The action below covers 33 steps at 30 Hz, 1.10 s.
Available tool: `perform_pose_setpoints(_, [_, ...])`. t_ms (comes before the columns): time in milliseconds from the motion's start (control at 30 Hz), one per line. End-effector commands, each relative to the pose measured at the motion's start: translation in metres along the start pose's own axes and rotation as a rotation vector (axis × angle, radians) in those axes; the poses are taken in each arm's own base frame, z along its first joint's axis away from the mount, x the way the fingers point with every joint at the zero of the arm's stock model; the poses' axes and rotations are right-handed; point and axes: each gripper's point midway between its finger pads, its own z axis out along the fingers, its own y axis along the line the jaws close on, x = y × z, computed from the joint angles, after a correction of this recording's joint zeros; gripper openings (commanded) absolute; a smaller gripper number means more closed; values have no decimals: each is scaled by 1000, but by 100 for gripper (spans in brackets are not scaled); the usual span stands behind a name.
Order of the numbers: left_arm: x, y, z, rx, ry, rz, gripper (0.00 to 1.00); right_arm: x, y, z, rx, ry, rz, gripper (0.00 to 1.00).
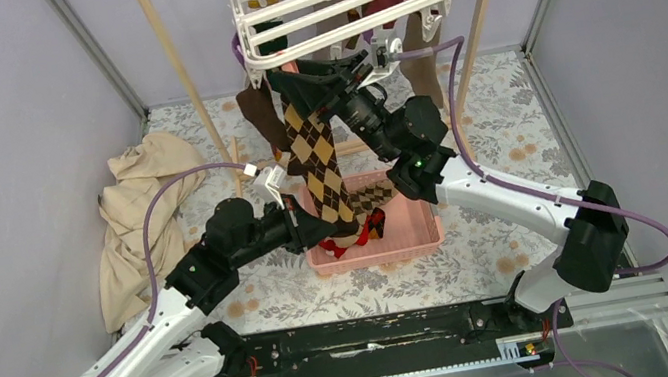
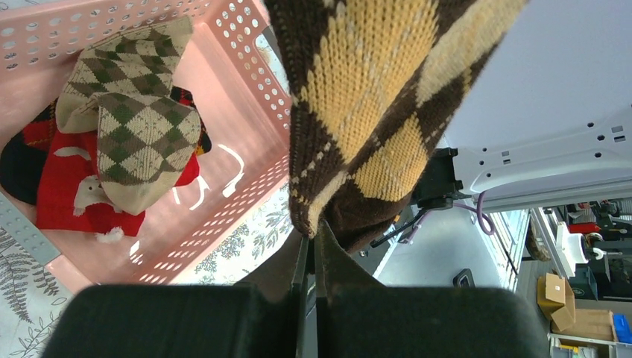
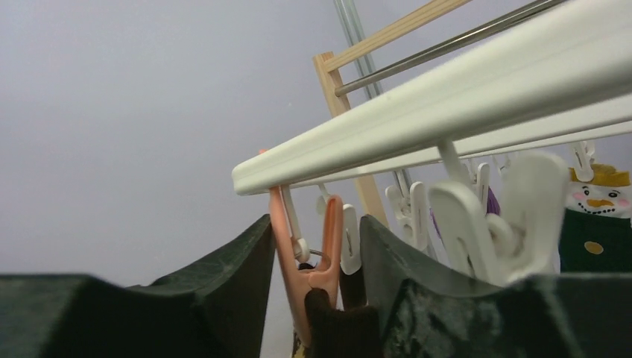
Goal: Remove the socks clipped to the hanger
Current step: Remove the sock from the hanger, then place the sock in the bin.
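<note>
While our left claw is pinching the lower end of the argyle sock, pressed together on the knit just beside the basket, our right claw is reaching up under the hanger. Its fingers are closing in on either side of the orange clip that is biting the sock's dark top edge. The sock is hanging full length from that clip near the hanger's left side and running down between our two arms. We are judging this to be the release step: the clip is looking closed on the fabric, so the sock is not yet free. We are expecting the sock to handle as light, soft and stretchy. Pulling from below would likely be only stretching the knit and tilting the hanger, which is looking free to swing. So we are thinking the place to work is the clip's upper arms, squeezing them together to open its mouth. Meanwhile the left claw should be holding a full fold of fabric and not a thin edge, since knit is apt to be slipping out of smooth fingers. A white clip is hanging just beside the orange one, and we are being wary of catching it by mistake. Other socks are lying in the basket on the tabletop, and more are dangling from the hanger.
</note>
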Motion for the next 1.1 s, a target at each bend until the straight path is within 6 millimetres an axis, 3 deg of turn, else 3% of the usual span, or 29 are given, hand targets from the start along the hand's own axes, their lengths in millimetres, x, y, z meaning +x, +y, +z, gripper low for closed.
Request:
perform_pose_setpoints(0, [6, 0, 1, 17, 24, 20, 1, -52, 9, 0, -19, -144, 21, 48])
perform_pose_setpoints(100, [7, 0, 1, 15, 26, 20, 1, -52, 9, 0, -21, -142, 22, 39])
perform_pose_setpoints(300, [7, 0, 1, 18, 27, 20, 1, -48, 8, 3, -17, -124, 20, 6])
perform_pose_setpoints(400, [7, -1, 1, 21, 26, 22, 1, -46, 6, 4, -8, -113, 18, 2])
perform_pose_setpoints(533, [7, -2, 1, 26, 32, 23, 1, -41, 0, 3, 17, -96, 13, 13])
perform_pose_setpoints(600, [6, -4, 2, 30, 35, 24, 1, -38, -2, 2, 31, -81, 10, 34])
perform_pose_setpoints(733, [5, -7, 2, 38, 38, 23, 1, -29, -8, -3, 51, -46, 3, 66])
perform_pose_setpoints(1067, [-7, -26, 5, 103, 39, 21, 1, 5, -24, -36, 112, 79, 5, 90])
